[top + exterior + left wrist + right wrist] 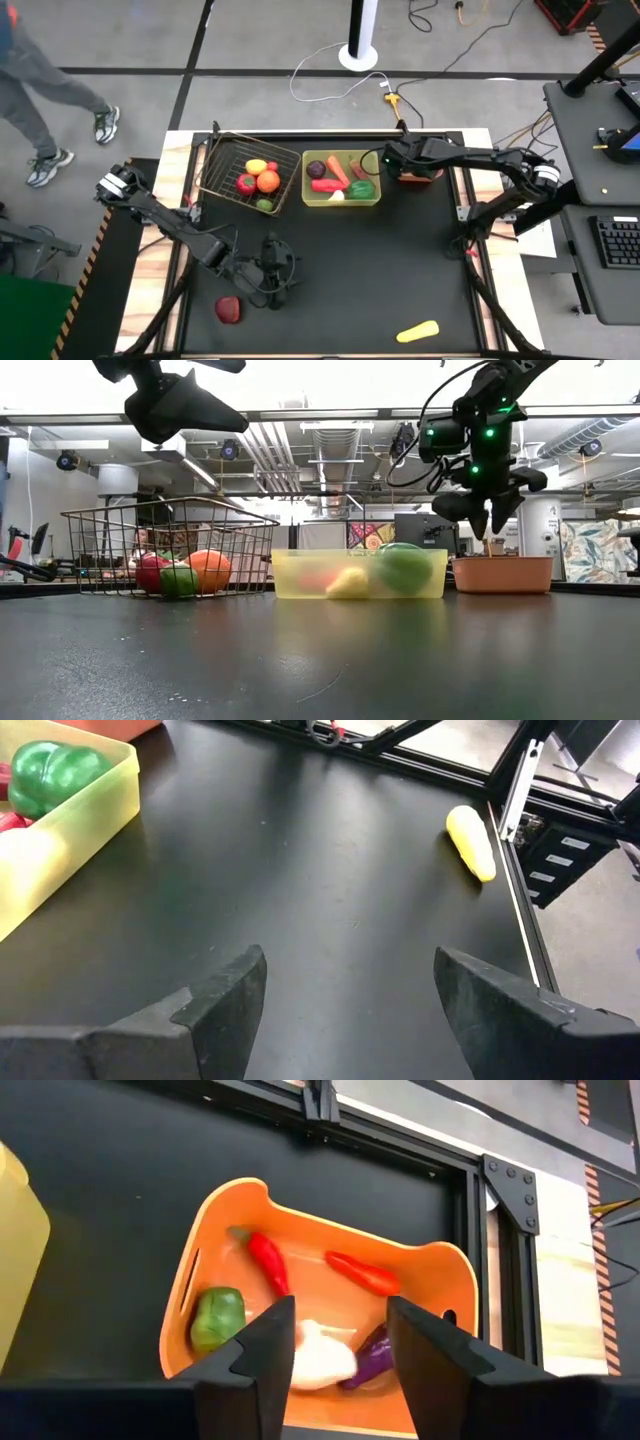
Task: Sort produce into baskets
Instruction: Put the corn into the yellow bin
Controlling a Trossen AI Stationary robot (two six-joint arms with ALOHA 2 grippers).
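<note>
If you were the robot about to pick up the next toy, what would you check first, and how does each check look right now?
1. Left hand open and empty: ok, fingers wide apart above bare table.
2. Right hand empty: ok, open over the orange bin, nothing between its fingers.
3. Toys left to sort: not ok, a yellow piece and a red piece lie loose on the table.
4. Path to the yellow piece: ok, bare table between it and the left hand.
5. Room in the wire basket: ok, only a few fruits inside.
6. Person near the table: ok, walking past the far corner, away from the arms.
</note>
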